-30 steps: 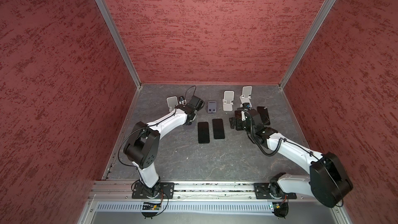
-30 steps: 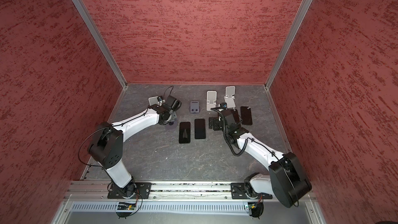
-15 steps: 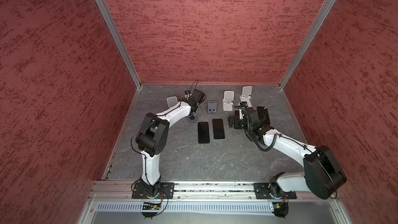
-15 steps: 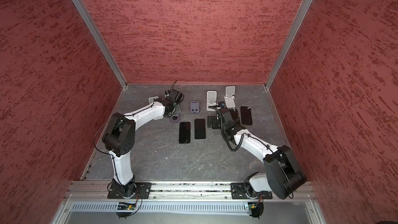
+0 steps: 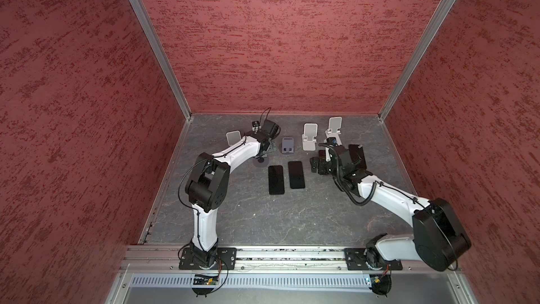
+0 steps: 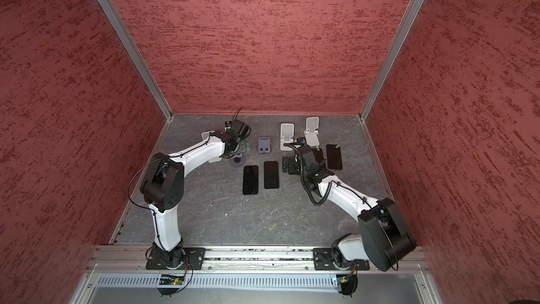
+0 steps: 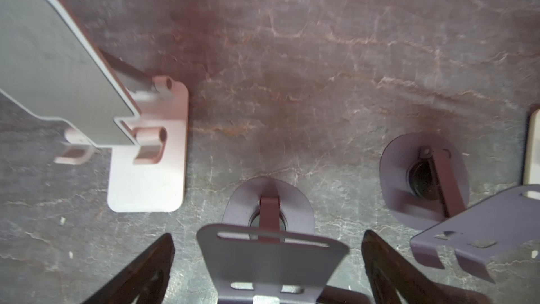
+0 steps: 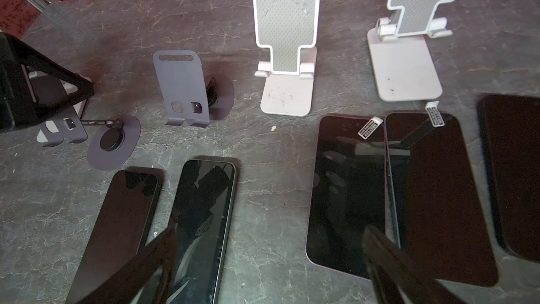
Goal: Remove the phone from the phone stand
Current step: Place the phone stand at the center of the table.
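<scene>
As far as these views show, your task looks done. On the grey tabletop (image 5: 233,217), none of the 5 stands carries a phone.

The left gripper (image 7: 267,233) is spread wide, its fingers straddling the bare plate of a purple stand (image 7: 271,261) without touching it. The right gripper (image 8: 270,229) hangs equally spread, holding nothing.

The left white stand (image 7: 58,62), middle purple stand (image 5: 287,145), near white stand (image 5: 309,138) and far white stand (image 5: 334,128) all stand empty.

The 2 centre phones (image 5: 276,179) lie flat side by side. The 3 other phones (image 8: 347,194) lie flat below the right gripper.

I judge that only pulling both arms clear is left for you.
</scene>
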